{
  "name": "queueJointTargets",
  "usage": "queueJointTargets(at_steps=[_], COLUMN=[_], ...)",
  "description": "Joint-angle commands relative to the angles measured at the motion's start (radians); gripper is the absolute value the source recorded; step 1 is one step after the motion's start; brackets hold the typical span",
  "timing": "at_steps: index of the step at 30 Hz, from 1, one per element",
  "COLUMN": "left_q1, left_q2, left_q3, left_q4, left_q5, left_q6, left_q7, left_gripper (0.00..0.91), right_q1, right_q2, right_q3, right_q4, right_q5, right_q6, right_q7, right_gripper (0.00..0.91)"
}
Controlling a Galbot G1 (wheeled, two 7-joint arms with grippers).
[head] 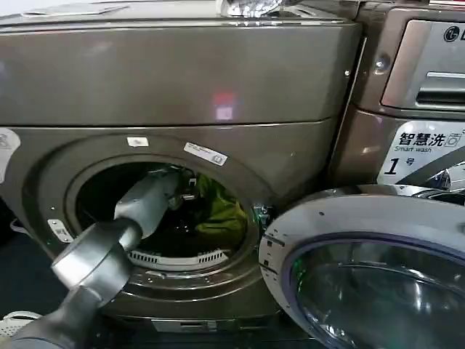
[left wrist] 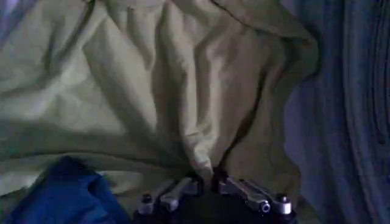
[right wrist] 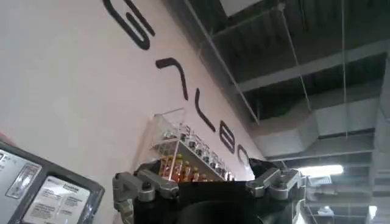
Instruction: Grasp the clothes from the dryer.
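While inside the dryer (head: 43, 182), left gripper (left wrist: 207, 182) pinches the clothes (left wrist: 152, 91).

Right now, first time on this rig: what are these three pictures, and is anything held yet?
The head view looks down from the robot's head at the dryer, its round door swung open. The left arm reaches through the porthole, its left gripper beside the clothes. The left wrist view sits on that arm: the left gripper is pinched shut on a fold of the olive garment, with the navy garment beside it. The right wrist view shows the right gripper open, holding nothing, aimed up at a wall and ceiling.
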Motion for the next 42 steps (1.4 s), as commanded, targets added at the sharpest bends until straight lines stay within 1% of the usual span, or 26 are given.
queueJointTargets(at_steps=[1, 7, 10, 12, 17, 22, 27, 30, 32, 36, 39, 42], left_q1=[-0.006, -0.003, 0.007, 0.01, 0.024, 0.055, 0.086, 0.107, 0.114, 0.126, 0.132, 0.132], left_q2=[0.001, 0.008, 0.03, 0.033, 0.045, 0.04, 0.025, 0.018, 0.01, -0.001, -0.01, -0.02], left_q3=[-0.009, -0.077, -0.112, -0.175, -0.247, -0.323, -0.396, -0.414, -0.471, -0.503, -0.518, -0.534], left_q4=[-0.005, -0.023, -0.075, -0.095, -0.125, -0.156, -0.149, -0.159, -0.154, -0.168, -0.182, -0.191], left_q5=[-0.012, -0.084, -0.111, -0.118, -0.152, -0.236, -0.31, -0.357, -0.361, -0.449, -0.499, -0.547], left_q6=[0.005, 0.035, 0.045, 0.052, 0.06, 0.075, 0.06, 0.054, 0.044, 0.03, 0.0, -0.012], left_q7=[-0.003, -0.066, -0.092, -0.12, -0.195, -0.323, -0.507, -0.61, -0.68, -0.804, -0.913, -0.983], left_gripper=[0.0, 0.0, 0.0, 0.0, 0.0, 0.0, 0.0, 0.0, 0.0, 0.0, 0.0, 0.0], right_q1=[0.002, 0.001, 0.0, 0.001, 0.004, 0.005, 0.005, 0.008, 0.009, 0.015, 0.019, 0.021], right_q2=[0.001, 0.0, -0.002, -0.002, -0.001, 0.0, -0.002, -0.002, -0.002, -0.003, -0.005, -0.008], right_q3=[0.0, -0.001, 0.0, -0.002, -0.008, -0.012, -0.011, -0.014, -0.019, -0.026, -0.034, -0.038], right_q4=[0.0, 0.0, -0.001, 0.001, 0.004, 0.004, 0.004, 0.002, 0.003, 0.002, 0.0, -0.002], right_q5=[0.0, 0.0, 0.0, 0.0, -0.001, -0.001, 0.0, -0.001, -0.001, -0.002, -0.003, -0.003], right_q6=[0.0, 0.0, 0.0, 0.0, 0.001, 0.001, 0.003, 0.004, 0.005, 0.006, 0.007, 0.008], right_q7=[0.001, 0.001, 0.001, 0.001, 0.001, 0.001, -0.001, -0.002, -0.003, -0.006, -0.007, -0.009], right_gripper=[0.907, 0.907, 0.907, 0.907, 0.907, 0.907, 0.907, 0.907, 0.907, 0.907, 0.907, 0.907])
